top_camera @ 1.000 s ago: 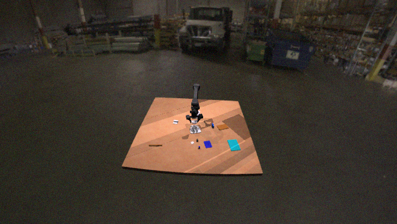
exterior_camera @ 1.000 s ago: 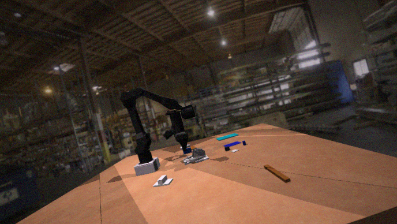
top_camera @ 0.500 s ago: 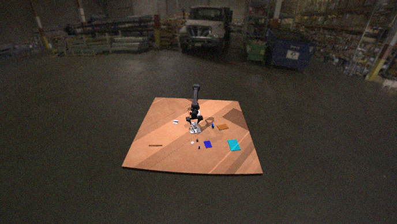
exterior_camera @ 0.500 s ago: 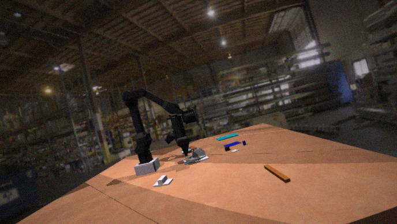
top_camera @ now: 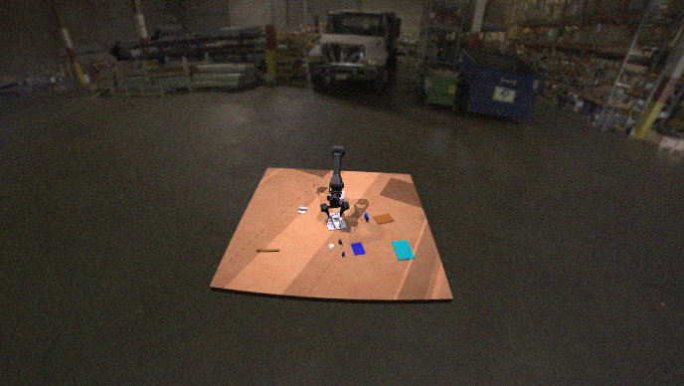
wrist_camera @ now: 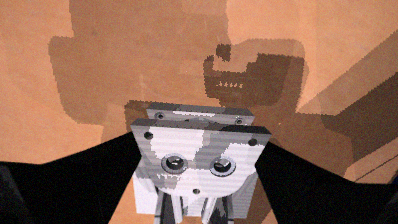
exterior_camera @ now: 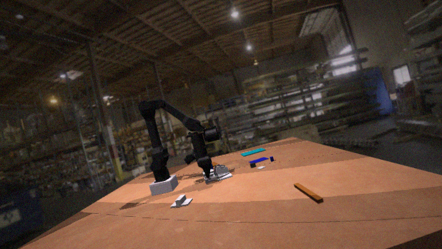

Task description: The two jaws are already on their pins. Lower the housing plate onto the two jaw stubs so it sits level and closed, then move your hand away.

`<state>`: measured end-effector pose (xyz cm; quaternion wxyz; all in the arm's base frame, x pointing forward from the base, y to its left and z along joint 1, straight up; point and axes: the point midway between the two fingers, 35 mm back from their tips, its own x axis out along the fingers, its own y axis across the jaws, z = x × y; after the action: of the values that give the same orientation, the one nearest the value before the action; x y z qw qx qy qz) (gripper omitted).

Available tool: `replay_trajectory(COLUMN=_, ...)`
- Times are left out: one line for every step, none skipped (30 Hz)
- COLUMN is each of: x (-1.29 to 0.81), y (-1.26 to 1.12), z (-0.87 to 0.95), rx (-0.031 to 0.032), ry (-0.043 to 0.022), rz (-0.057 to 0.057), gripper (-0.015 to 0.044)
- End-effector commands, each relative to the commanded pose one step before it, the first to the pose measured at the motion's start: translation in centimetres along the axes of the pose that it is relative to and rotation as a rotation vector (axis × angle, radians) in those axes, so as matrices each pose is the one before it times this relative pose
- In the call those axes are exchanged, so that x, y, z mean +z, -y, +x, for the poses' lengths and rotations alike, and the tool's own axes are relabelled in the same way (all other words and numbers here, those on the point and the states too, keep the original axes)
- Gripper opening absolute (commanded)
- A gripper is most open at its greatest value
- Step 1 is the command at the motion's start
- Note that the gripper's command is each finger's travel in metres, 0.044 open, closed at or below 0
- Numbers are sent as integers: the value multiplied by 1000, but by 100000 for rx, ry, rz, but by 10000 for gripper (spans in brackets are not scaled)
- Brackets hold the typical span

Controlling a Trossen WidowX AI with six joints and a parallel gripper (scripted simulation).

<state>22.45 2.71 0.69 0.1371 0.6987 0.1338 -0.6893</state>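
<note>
Between claw's (top_camera: 335, 208) (exterior_camera: 207, 176) (wrist_camera: 199, 167) fingers: housing plate (wrist_camera: 195, 150), above white base (wrist_camera: 145, 197).

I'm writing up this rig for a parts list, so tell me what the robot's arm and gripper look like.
The arm is dark, nearly black, with slim straight links, chunky rounded joints and a pale grey block at its foot. The gripper has broad, plain black fingers that taper inward. I can't make out cables or lettering.
</note>
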Motion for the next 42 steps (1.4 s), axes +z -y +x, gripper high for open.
replay_trajectory(x=5, y=35, z=185, rx=-260, ry=33, rz=-379, gripper=351)
replay_trajectory(x=0, y=0, z=0, rx=0, ry=0, rz=0, gripper=351)
replay_trajectory(x=0, y=0, z=0, rx=0, ry=0, rz=0, gripper=351)
replay_trajectory(x=0, y=0, z=0, rx=0, ry=0, rz=0, gripper=351)
replay_trajectory(x=0, y=0, z=0, rx=0, ry=0, rz=0, gripper=351)
replay_trajectory(x=0, y=0, z=0, rx=0, ry=0, rz=0, gripper=351)
replay_trajectory(x=0, y=0, z=0, rx=0, ry=0, rz=0, gripper=351)
replay_trajectory(x=0, y=0, z=0, rx=0, ry=0, rz=0, gripper=351)
replay_trajectory(x=0, y=0, z=0, rx=0, ry=0, rz=0, gripper=351)
replay_trajectory(x=0, y=0, z=0, rx=0, ry=0, rz=0, gripper=351)
replay_trajectory(x=0, y=0, z=13, rx=0, ry=0, rz=-8, gripper=351)
replay_trajectory(x=0, y=0, z=40, rx=0, ry=0, rz=-24, gripper=351)
replay_trajectory(x=1, y=0, z=67, rx=0, ry=1, rz=-40, gripper=351)
replay_trajectory(x=1, y=0, z=67, rx=0, ry=1, rz=-40, gripper=351)
replay_trajectory(x=1, y=0, z=40, rx=0, ry=0, rz=-24, gripper=351)
replay_trajectory(x=0, y=0, z=13, rx=0, ry=0, rz=-8, gripper=351)
replay_trajectory(x=0, y=0, z=0, rx=0, ry=0, rz=0, gripper=351)
replay_trajectory(x=0, y=0, z=0, rx=0, ry=0, rz=0, gripper=351)
replay_trajectory(x=0, y=0, z=0, rx=0, ry=0, rz=0, gripper=351)
replay_trajectory(x=0, y=0, z=0, rx=0, ry=0, rz=0, gripper=351)
replay_trajectory(x=0, y=0, z=0, rx=0, ry=0, rz=0, gripper=351)
replay_trajectory(x=0, y=0, z=0, rx=0, ry=0, rz=0, gripper=351)
replay_trajectory(x=0, y=0, z=14, rx=0, ry=0, rz=-1, gripper=351)
replay_trajectory(x=0, y=0, z=41, rx=0, ry=0, rz=-2, gripper=351)
replay_trajectory(x=0, y=0, z=68, rx=0, ry=1, rz=-3, gripper=351)
replay_trajectory(x=1, y=0, z=68, rx=0, ry=1, rz=-3, gripper=351)
replay_trajectory(x=0, y=0, z=41, rx=0, ry=0, rz=-2, gripper=351)
replay_trajectory(x=0, y=0, z=13, rx=0, ry=0, rz=-1, gripper=351)
replay_trajectory(x=0, y=0, z=0, rx=0, ry=0, rz=0, gripper=351)
replay_trajectory(x=0, y=0, z=0, rx=0, ry=0, rz=0, gripper=351)
replay_trajectory(x=0, y=0, z=0, rx=0, ry=0, rz=0, gripper=351)
replay_trajectory(x=0, y=0, z=0, rx=0, ry=0, rz=0, gripper=351)
replay_trajectory(x=0, y=0, z=0, rx=0, ry=0, rz=0, gripper=351)
replay_trajectory(x=0, y=0, z=0, rx=0, ry=0, rz=0, gripper=351)
replay_trajectory(x=0, y=0, z=14, rx=0, ry=0, rz=-1, gripper=351)
replay_trajectory(x=0, y=0, z=41, rx=0, ry=0, rz=-2, gripper=351)
replay_trajectory(x=0, y=0, z=68, rx=0, ry=1, rz=-3, gripper=351)
replay_trajectory(x=1, y=0, z=68, rx=0, ry=1, rz=-3, gripper=351)
replay_trajectory(x=0, y=0, z=41, rx=0, ry=0, rz=-2, gripper=351)
replay_trajectory(x=0, y=0, z=13, rx=0, ry=0, rz=-1, gripper=351)
replay_trajectory(x=0, y=0, z=0, rx=0, ry=0, rz=0, gripper=351)
replay_trajectory(x=0, y=0, z=0, rx=0, ry=0, rz=0, gripper=351)
